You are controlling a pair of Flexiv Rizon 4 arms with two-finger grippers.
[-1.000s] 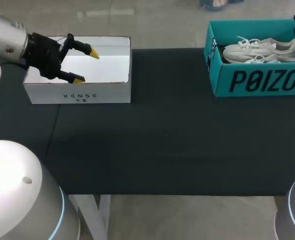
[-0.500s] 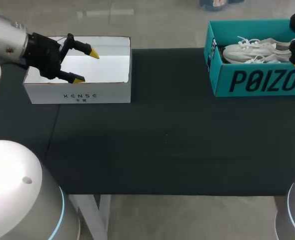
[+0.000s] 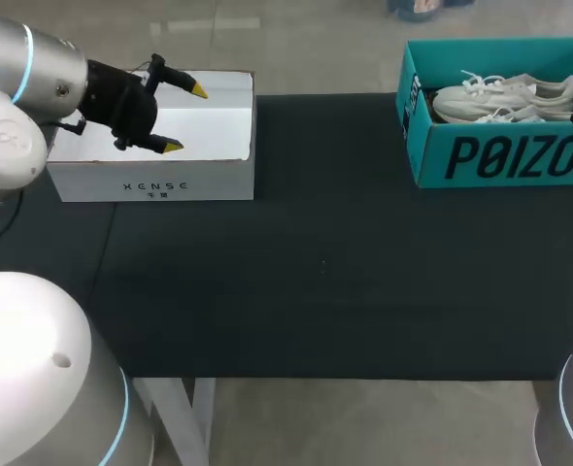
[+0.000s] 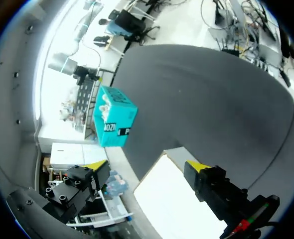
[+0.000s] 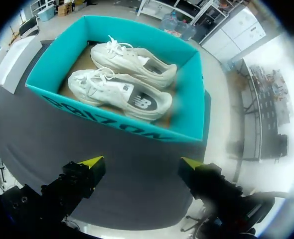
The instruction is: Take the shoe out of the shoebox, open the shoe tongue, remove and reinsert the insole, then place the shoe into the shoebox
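Jaws apart above laced shoes (image 5: 122, 82), shoebox (image 5: 192, 94).

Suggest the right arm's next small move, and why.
I'd probably just hold the right gripper open above the box. Both shoes lie inside it, laces up, and its fingers touch neither. That fits a shoe due to come out as well as one already put back, so neither descending nor retreating is settled.

Robot lab: shelves, cables, workbenches
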